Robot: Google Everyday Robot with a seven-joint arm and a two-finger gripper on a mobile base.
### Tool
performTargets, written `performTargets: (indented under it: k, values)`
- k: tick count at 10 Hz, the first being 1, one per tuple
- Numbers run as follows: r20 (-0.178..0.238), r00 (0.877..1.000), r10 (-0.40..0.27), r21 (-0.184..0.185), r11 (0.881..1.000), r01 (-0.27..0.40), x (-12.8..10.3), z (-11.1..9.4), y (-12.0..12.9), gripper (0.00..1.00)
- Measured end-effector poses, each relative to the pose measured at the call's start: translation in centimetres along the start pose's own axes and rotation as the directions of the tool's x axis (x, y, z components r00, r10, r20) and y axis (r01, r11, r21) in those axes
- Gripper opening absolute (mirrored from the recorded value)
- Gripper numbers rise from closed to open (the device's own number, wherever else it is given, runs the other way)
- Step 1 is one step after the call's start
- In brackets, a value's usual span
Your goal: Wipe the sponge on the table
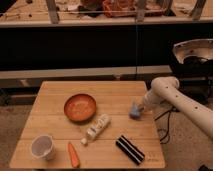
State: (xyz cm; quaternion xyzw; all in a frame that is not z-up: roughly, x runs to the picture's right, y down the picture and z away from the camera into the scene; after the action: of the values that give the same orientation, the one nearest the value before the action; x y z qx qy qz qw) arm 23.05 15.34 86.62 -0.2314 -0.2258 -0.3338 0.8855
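Observation:
The light-blue sponge (pixel 135 110) is at the right side of the wooden table (pixel 55 107), held at the tip of my gripper (pixel 138 108). The white arm reaches in from the right and comes down onto the tabletop there. The sponge sits low, at or just above the planks; I cannot tell if it touches. My gripper appears shut on the sponge, with part of the block hidden under it.
An orange bowl (pixel 80 107) stands mid-table. A white bottle (pixel 97 128) lies on its side in front of it. A black block with white stripes (pixel 130 149) lies at the front right, a white cup (pixel 42 147) and a carrot (pixel 73 154) at the front left.

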Motion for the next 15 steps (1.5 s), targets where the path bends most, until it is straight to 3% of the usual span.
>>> performTargets:
  k: [5,11,15]
  values:
    - [0.004,0.999,0.038,-0.026,0.999,-0.038,-3.6,1.0,2.1,0.03]
    - [0.0,0.999,-0.054,-0.066,0.996,0.054,-7.1,2.0,-2.8,0.03]
    - [-0.013,0.995,-0.097,-0.101,0.99,0.095,-5.2,2.0,-6.4,0.03]
